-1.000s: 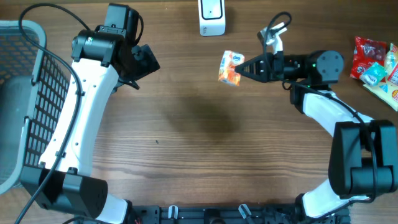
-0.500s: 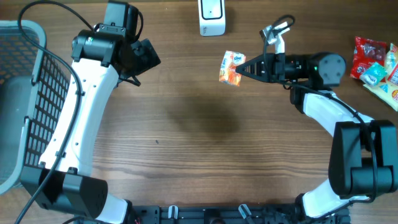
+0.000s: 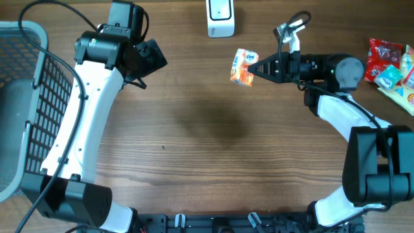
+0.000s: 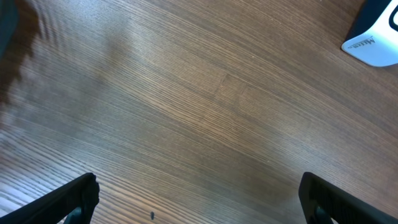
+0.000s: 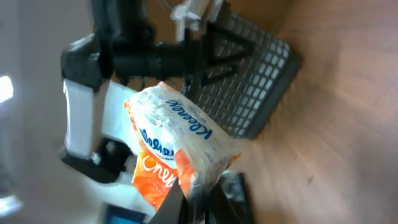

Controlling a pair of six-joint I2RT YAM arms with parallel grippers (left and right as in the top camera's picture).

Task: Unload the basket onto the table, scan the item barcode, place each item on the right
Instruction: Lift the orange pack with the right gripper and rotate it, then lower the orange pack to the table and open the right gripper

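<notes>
Up at the top centre of the overhead view, hanging off the tip of the right gripper (image 3: 253, 67): the tissue packet (image 3: 244, 67), orange and white, pinched by its right-hand edge. Clamped tight on that wrapper, jaws together with only the thin seam between. Parked just below and to the right of the white scanner (image 3: 220, 17) at the top edge, near it but not touching. Cannot tell from above how high off the wooden table (image 3: 213, 149).

Over to the right wrist view now: packet (image 5: 180, 149) filling the middle of the frame, tilted, blue lettering on a white band across the top, orange below. Seam caught between the dark fingertips (image 5: 171, 205) at the bottom edge. Behind it, blurred: the left arm (image 5: 81, 106) in the upper left, the dark grid wall of the basket (image 5: 255, 81) in the upper right.

Across at the upper left of the overhead view, the left gripper (image 3: 152, 59), spread wide over bare wood and well apart from the packet. Backed up by the left wrist view: two dark fingers (image 4: 71, 199) poking in at the bottom corners, far apart, wood grain running between them, and a white corner of the scanner (image 4: 376, 37) peeking in at the top right.

Far left edge of the overhead view: the grey wire basket (image 3: 26, 110). Far right edge: a small cluster of snack packets (image 3: 388, 65), red and yellow, lying on the table, well apart from the held packet.
</notes>
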